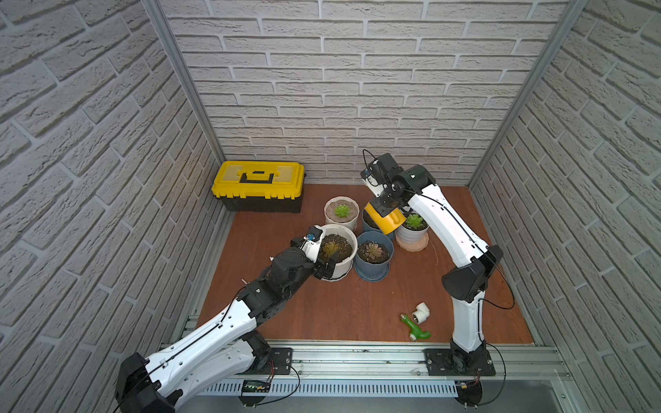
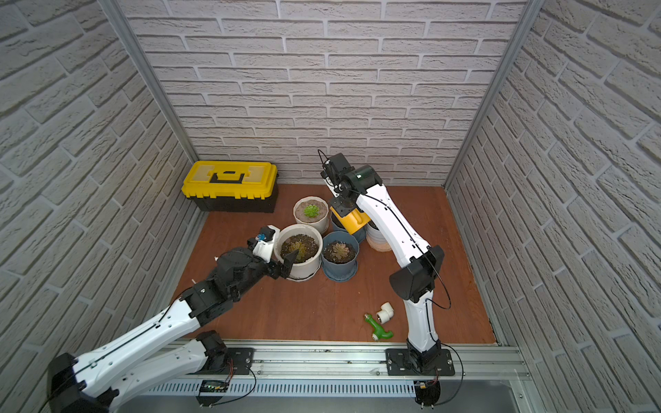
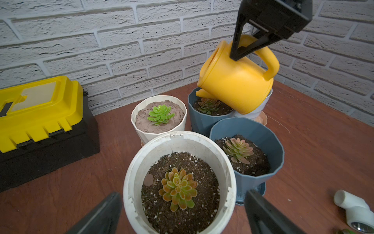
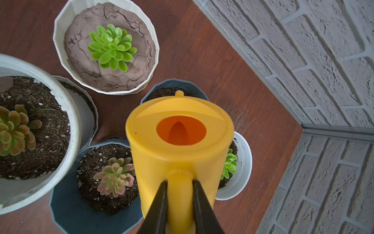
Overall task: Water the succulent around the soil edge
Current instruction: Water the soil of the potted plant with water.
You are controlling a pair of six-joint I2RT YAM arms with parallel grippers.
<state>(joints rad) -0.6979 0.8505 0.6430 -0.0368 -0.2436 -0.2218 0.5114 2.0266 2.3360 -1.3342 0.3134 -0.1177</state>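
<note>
The succulent (image 3: 178, 187) grows in the back blue pot, ringed by the dark soil edge (image 3: 206, 168). My left gripper (image 3: 183, 195) is open beside a wide white pot, not gripping it; both top views show it at the pot's near left side (image 1: 325, 266) (image 2: 286, 264). My right gripper (image 4: 179, 182) is shut on the handle of a yellow watering can (image 4: 178, 152). The can (image 1: 382, 218) hangs tilted behind the wide pot. Its spout (image 3: 202, 94) points down over the back blue pot (image 3: 202, 121), over the soil edge.
A ribbed white pot (image 1: 341, 211) with pale cracked soil, a front blue pot (image 1: 373, 275) and a small white pot (image 1: 413, 234) crowd round the wide pot. A yellow toolbox (image 1: 258, 182) sits at the back left. A white pipe elbow (image 1: 420, 311) and green fitting (image 1: 415, 327) lie near the front.
</note>
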